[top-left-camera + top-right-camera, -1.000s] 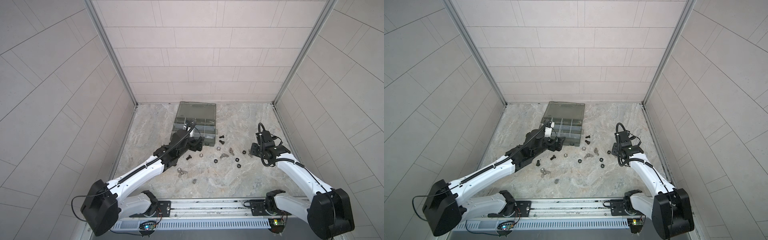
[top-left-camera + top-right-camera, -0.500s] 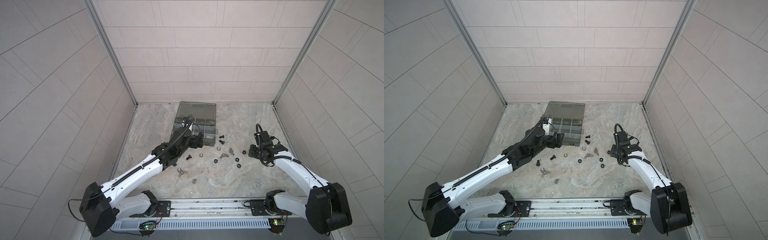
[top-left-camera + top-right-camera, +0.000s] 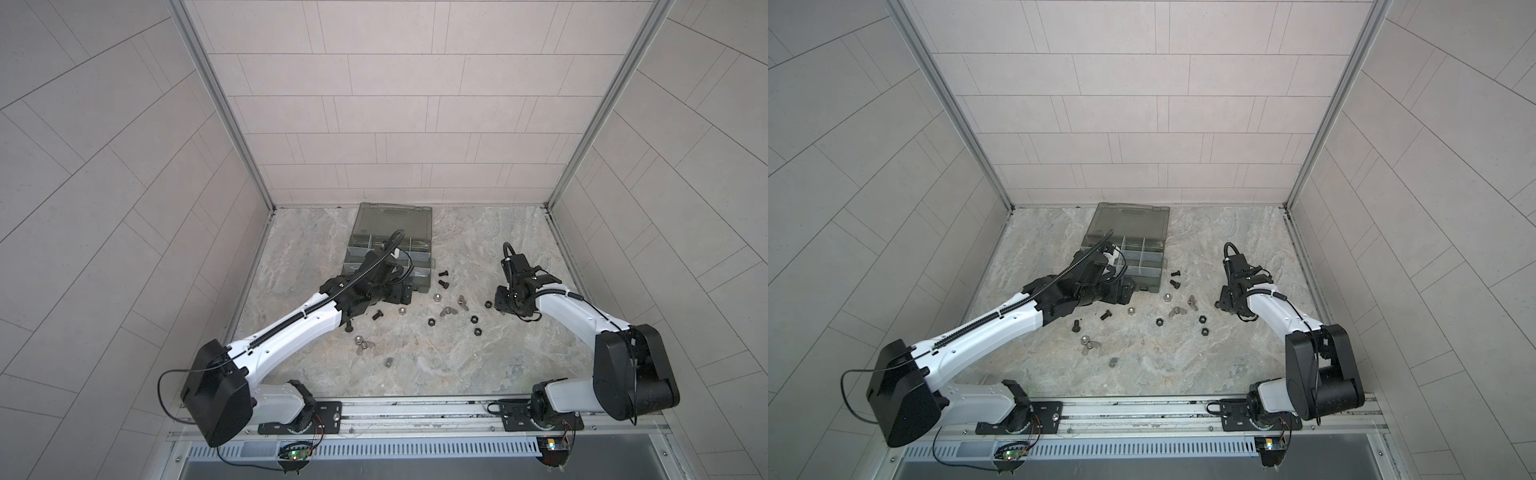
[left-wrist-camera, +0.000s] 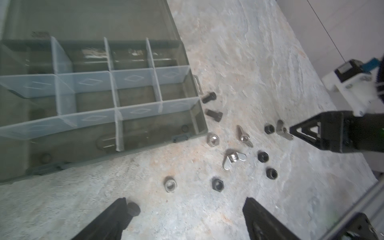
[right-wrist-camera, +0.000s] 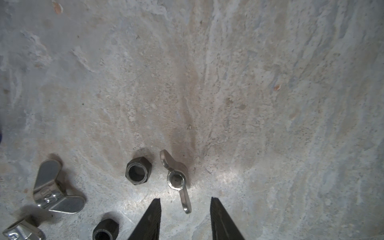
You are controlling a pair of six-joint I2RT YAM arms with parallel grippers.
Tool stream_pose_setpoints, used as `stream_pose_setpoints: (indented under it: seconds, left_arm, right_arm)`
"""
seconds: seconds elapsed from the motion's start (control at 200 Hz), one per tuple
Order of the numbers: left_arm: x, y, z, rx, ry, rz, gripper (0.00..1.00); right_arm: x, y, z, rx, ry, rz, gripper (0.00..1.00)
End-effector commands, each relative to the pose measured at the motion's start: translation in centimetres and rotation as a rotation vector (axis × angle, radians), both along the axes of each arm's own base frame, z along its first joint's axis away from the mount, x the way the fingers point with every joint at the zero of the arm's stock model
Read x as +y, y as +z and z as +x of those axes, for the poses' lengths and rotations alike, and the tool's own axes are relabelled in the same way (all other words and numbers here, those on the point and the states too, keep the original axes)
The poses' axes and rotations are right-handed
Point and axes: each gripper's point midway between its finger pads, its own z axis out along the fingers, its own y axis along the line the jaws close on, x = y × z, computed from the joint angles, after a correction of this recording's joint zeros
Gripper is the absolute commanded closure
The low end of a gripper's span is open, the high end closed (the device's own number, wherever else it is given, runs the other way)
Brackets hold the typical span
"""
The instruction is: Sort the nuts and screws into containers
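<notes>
I see pale beige tiled wall panels closing three sides, grey aluminium corner posts, marbled grey-tan stone-look worktop, metal rail along my near edge, slotted vent grille below it, even diffuse light, soft shadows.

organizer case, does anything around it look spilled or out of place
Black bolts, black hex nuts and silver wing nuts lie scattered on the table beside the open organizer case, not in its cells.
</notes>
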Motion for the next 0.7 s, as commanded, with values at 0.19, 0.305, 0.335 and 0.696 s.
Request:
stream_pose_setpoints:
  seconds: [0.19, 0.305, 0.335, 0.696]
  left_arm:
    - [-2.7, 1.5, -3.7, 0.106, -0.149, -0.106, 0.06]
    - [-3.0, 1.6, -4.1, 0.096, -0.172, -0.083, 0.06]
    - [-3.0, 1.5, -4.1, 0.096, -0.174, -0.072, 0.06]
    - [-3.3, 0.3, -4.1, 0.093, -0.183, 0.009, 0.06]
  right_arm:
    - [-0.4, -1.4, -0.6, 0.080, -0.007, 0.020, 0.62]
    - [-0.3, -1.7, -0.4, 0.083, -0.002, 0.023, 0.62]
    - [-0.3, -1.7, -0.4, 0.084, 0.001, 0.024, 0.62]
    - [-0.2, -2.2, 0.2, 0.096, 0.024, 0.020, 0.64]
